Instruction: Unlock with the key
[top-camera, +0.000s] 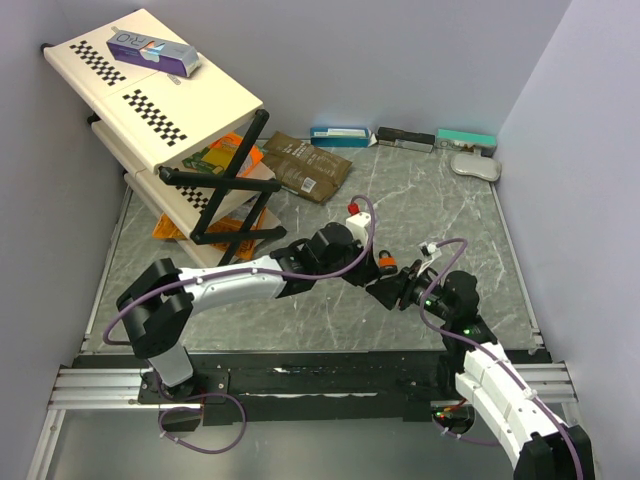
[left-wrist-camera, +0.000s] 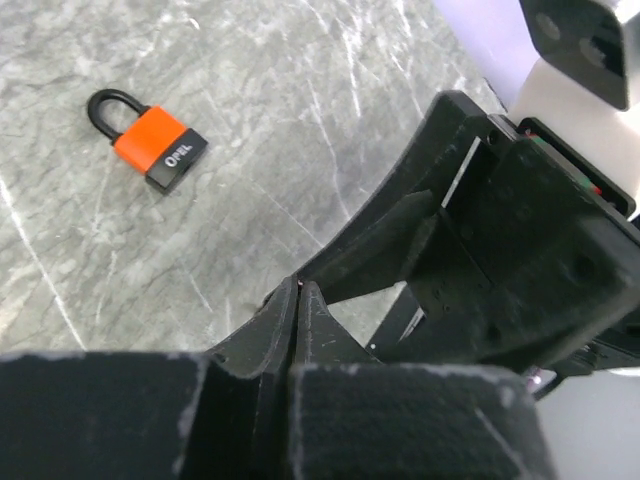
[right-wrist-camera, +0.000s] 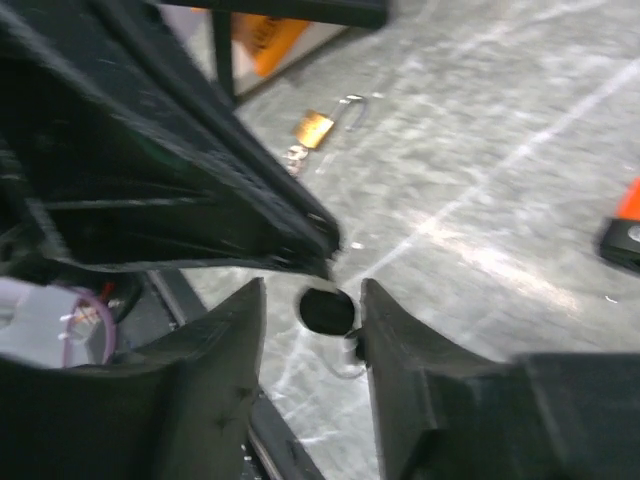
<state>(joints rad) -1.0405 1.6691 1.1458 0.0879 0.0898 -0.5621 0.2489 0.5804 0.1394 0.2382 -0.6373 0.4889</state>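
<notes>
Judged key (right-wrist-camera: 325, 310) handover, near orange padlock (left-wrist-camera: 150, 140): left gripper (left-wrist-camera: 298, 292) pinched shut, apparently on it; right gripper (right-wrist-camera: 312, 300) parted. Needed next: keyway alignment.

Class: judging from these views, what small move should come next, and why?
Probably ease the right gripper back. Its jaws stand apart around a dark round piece, likely the key's head; the left gripper is shut beside it, and the padlock lies apart, shackle closed.

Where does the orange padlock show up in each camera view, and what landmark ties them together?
Top external: orange padlock near the centre, on the table.
Left wrist: padlock upper left, lying flat.
Right wrist: padlock cut off at the right edge.
Shared landmark: the grey marbled table.
</notes>
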